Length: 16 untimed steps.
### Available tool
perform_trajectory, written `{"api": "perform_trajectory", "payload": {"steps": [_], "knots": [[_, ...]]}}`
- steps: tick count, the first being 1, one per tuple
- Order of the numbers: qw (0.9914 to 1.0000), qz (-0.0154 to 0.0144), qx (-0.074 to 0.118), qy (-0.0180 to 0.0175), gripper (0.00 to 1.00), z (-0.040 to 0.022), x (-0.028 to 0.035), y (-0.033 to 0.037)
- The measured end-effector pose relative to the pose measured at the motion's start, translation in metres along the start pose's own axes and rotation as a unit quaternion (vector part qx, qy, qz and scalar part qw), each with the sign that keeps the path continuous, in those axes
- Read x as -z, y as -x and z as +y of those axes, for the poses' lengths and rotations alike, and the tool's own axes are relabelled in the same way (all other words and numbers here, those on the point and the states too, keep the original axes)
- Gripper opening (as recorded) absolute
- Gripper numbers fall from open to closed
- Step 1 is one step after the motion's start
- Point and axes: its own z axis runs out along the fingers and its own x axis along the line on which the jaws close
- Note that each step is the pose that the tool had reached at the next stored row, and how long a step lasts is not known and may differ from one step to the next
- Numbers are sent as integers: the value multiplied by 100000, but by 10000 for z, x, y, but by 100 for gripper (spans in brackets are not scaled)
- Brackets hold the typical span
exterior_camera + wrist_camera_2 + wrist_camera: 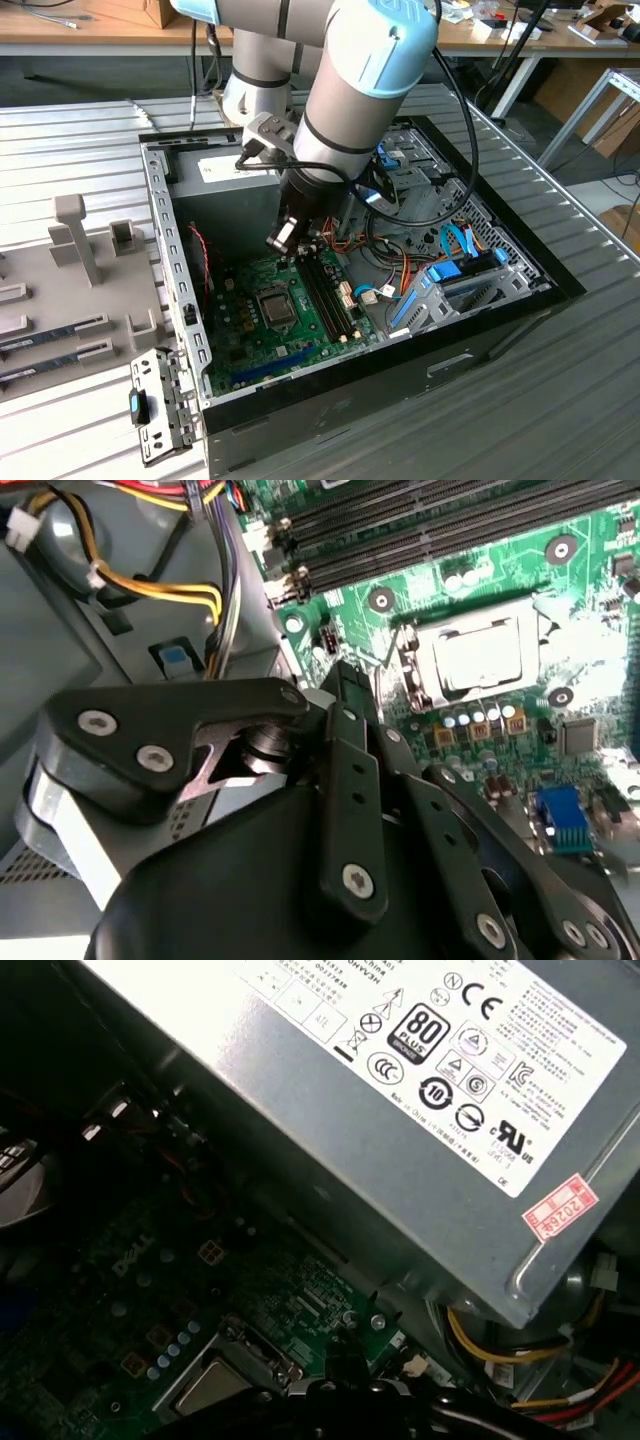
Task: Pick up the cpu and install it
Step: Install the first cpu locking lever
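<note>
The arm reaches into the open computer case (180, 300), its gripper (345, 695) poised above the green motherboard (250, 330) and near the metal-framed socket (475, 655), which serves here as the landmark. The cpu (478, 660), a flat silver-grey square, lies inside the socket frame in both wrist views and appears in the exterior view as a small grey square at the board's middle. The gripper's black fingers (352, 780) stand close together with nothing between them, just beside the socket and apart from the chip. The memory slots (440, 525) run along the socket's right side in the exterior view; the grey power supply (400, 1110) sits beyond the board edge. Judged from this, the chip is already seated; whether the socket's retaining lever is latched cannot be told.
</note>
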Motion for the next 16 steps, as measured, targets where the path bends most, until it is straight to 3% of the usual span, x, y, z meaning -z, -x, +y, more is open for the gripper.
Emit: {"api": "perform_trajectory", "payload": {"steps": [12,16], "knots": [[100000,3,4,-1,11,-109,21,-93],[100000,109,-7,-145,11,-144,26,-123]]}}
